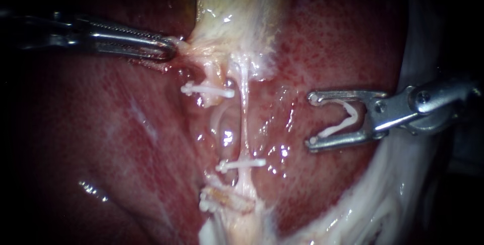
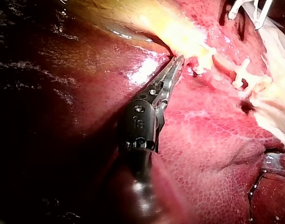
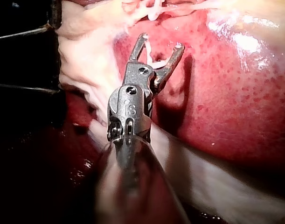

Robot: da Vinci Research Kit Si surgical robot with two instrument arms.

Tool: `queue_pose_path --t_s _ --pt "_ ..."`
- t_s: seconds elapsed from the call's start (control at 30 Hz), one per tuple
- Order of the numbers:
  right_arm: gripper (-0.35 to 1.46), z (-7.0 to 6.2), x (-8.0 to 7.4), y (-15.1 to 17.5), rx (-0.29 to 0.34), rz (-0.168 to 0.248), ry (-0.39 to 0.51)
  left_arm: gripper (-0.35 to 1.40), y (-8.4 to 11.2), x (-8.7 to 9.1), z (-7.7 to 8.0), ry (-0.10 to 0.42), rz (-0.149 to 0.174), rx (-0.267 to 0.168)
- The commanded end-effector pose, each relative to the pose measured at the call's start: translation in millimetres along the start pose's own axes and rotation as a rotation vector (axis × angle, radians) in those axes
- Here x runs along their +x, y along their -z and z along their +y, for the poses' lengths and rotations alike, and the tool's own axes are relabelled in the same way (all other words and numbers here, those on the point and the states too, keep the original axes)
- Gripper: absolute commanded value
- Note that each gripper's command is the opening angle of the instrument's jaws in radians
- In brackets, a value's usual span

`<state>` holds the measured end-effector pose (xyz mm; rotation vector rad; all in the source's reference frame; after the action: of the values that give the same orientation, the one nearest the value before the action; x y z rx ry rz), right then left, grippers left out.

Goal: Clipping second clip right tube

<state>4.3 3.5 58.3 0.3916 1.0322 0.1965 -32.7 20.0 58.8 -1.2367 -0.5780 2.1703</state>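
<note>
Right tube (image 1: 245, 109): a thin pale strand running straight down from the gallbladder (image 1: 237, 8), ahead of the right instrument (image 1: 311, 120) and clear of its tips, with bare liver (image 1: 333, 38) showing in the gap between them. Right instrument's jaws stand wide apart and carry a white clip (image 1: 348, 119), bent in a V, seated between them, with its legs against both jaws; nothing else is inside them. One closed clip, the lower clip (image 1: 241, 165), sits across the right tube, further down the strand than the level the jaws face. On the far side of the right tube from the right instrument, the left tube (image 1: 218, 116) is already cut through; the upper clip (image 1: 206, 90) sits on its upper stump and a third clip (image 1: 207, 205) lies on its lower stump. Left instrument (image 1: 169, 49) reaches in from the opposite side, its jaws pressed together and nipping pale tissue (image 1: 187, 47) at the base of the gallbladder. White, stringy membrane (image 1: 398, 189) lies under and behind the right instrument's shaft.
</note>
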Motion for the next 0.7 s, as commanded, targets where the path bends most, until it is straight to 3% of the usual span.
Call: queue_pose_path --t_s 0.03,0.13,0.37,0.5,0.7 --pt "0.5 0.0 0.0 0.0 0.0 0.0 0.0 -0.35 0.6 0.4 0.0 0.003 0.0 -0.003" --pt "0.5 0.0 0.1 0.0 0.0 0.0 -0.001 -0.35 2.7 1.8 0.0 0.011 0.001 0.003" --pt "0.5 -0.2 0.5 -0.2 0.007 0.008 -0.001 -0.35 8.0 5.3 0.6 0.014 0.051 0.028" --pt "0.5 -0.3 1.4 -1.2 0.042 0.054 -0.06 -0.35 8.5 5.6 1.0 0.012 0.058 0.032" --pt "0.5 -0.4 3.2 -4.3 0.099 0.072 -0.212 -0.35 7.7 5.0 1.0 0.009 0.058 0.038"
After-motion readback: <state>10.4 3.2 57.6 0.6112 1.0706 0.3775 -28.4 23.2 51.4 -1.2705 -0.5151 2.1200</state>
